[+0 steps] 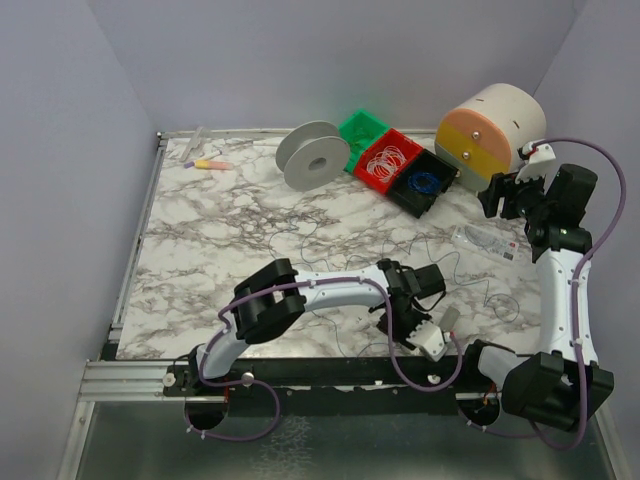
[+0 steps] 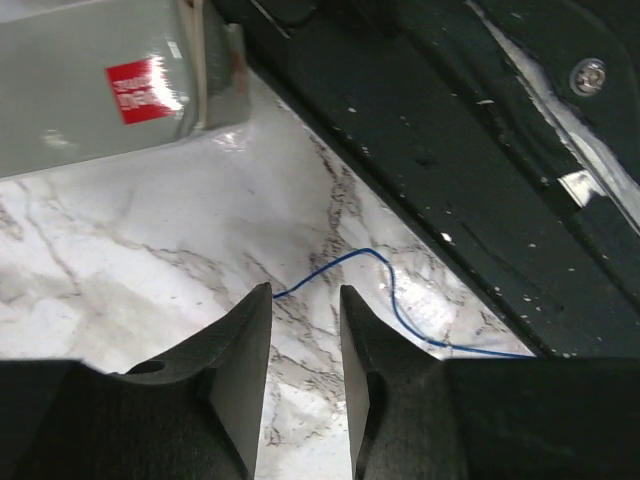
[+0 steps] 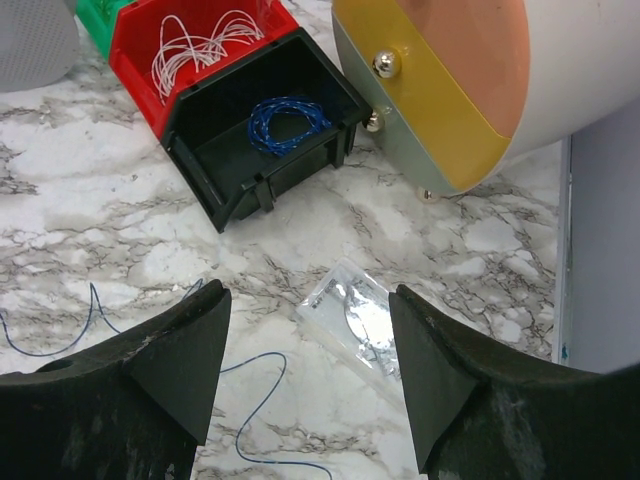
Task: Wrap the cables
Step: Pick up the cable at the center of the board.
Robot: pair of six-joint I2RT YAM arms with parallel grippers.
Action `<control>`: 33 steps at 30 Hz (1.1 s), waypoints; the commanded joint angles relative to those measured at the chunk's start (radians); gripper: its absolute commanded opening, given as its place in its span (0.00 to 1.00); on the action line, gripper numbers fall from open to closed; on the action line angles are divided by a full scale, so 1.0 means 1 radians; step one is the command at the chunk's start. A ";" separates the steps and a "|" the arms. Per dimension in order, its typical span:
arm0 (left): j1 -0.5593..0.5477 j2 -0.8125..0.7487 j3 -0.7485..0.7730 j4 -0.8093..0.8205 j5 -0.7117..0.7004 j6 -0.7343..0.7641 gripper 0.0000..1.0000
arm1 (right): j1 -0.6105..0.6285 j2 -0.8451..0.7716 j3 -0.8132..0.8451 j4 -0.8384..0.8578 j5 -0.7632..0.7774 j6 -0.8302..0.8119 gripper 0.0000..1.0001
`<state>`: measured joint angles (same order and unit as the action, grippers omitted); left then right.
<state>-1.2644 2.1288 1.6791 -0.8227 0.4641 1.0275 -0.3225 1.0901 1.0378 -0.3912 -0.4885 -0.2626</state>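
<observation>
A hair-thin dark blue-grey cable (image 1: pixel 440 247) snakes loosely over the marble table (image 1: pixel 220 240) from the middle to the right. My left gripper (image 1: pixel 420 328) is low at the near edge. Its jaws (image 2: pixel 305 290) stand a little apart with nothing between them, and the cable's free end (image 2: pixel 330 268) lies just ahead of the fingertips. My right gripper (image 1: pixel 503 200) is raised at the right. It is wide open (image 3: pixel 310 300) and empty over a clear plastic bag (image 3: pixel 352 318). Another stretch of the cable (image 3: pixel 250 395) lies below its left finger.
At the back stand a grey spool (image 1: pixel 313 155), a green bin (image 1: pixel 362 128), a red bin of white wire rings (image 1: pixel 390 160), a black bin holding a blue coil (image 1: pixel 425 183) and a round drawer unit (image 1: pixel 490 130). A grey block (image 2: pixel 90 90) sits by the black front rail (image 2: pixel 480 150).
</observation>
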 commanded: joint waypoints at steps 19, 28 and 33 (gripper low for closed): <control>-0.024 0.079 0.098 -0.137 0.099 0.069 0.35 | -0.009 0.005 -0.010 -0.017 -0.051 -0.008 0.70; -0.026 0.085 0.115 -0.142 0.058 0.019 0.00 | -0.009 0.005 -0.012 -0.014 -0.052 -0.011 0.69; -0.007 0.066 0.111 -0.103 0.020 -0.074 0.00 | -0.009 0.008 -0.012 -0.015 -0.056 -0.015 0.69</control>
<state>-1.2831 2.1937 1.7615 -0.9459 0.5045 1.0275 -0.3229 1.0904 1.0374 -0.3950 -0.5182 -0.2634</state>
